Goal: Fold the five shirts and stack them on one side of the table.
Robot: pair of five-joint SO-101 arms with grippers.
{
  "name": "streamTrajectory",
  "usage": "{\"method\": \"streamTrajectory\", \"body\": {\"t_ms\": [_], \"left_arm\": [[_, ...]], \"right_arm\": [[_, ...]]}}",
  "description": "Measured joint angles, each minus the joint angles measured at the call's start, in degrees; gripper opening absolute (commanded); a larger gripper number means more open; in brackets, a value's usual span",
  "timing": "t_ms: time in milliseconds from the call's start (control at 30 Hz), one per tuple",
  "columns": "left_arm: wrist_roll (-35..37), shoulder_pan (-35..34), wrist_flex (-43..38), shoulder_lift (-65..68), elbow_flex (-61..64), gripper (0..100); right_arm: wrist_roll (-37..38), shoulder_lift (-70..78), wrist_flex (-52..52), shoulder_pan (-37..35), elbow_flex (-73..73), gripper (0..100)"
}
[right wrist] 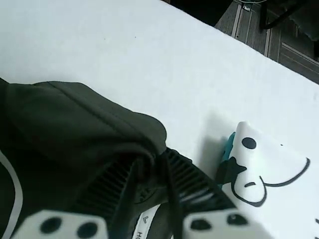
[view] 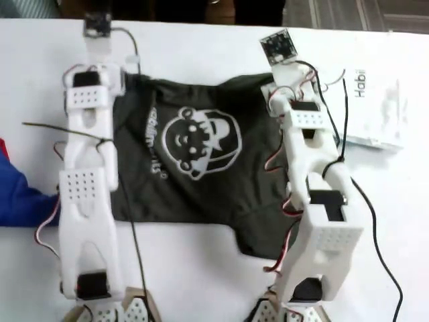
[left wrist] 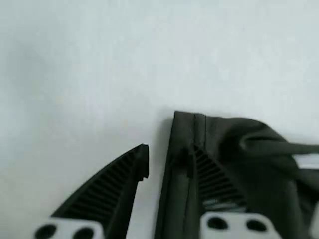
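Left gripper (left wrist: 168, 157), jaws apart, straddled the far-left corner of the dark shirt (view: 194, 194) mid-table; right gripper (right wrist: 152, 169) sat at its far-right corner, grip untellable. First fold seemed pending: both corners needed clamping, then drawing nearward.

Both arms lie stretched forward, side by side. The left arm (view: 84, 194) ends in the left pincer (left wrist: 168, 159), and its jaws stand apart. The right arm (view: 315, 168) carries the right pincer (right wrist: 149, 167), which is closed on a fold of the shirt (right wrist: 75, 124).
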Motion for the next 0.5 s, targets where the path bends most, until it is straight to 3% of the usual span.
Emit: {"method": "streamTrajectory", "body": {"t_ms": [500], "left_arm": [[0.3, 1.4, 0.4, 1.8, -2.8, 15]], "right_arm": [[0.0, 0.0, 0.0, 0.0, 0.0, 1.9]]}}
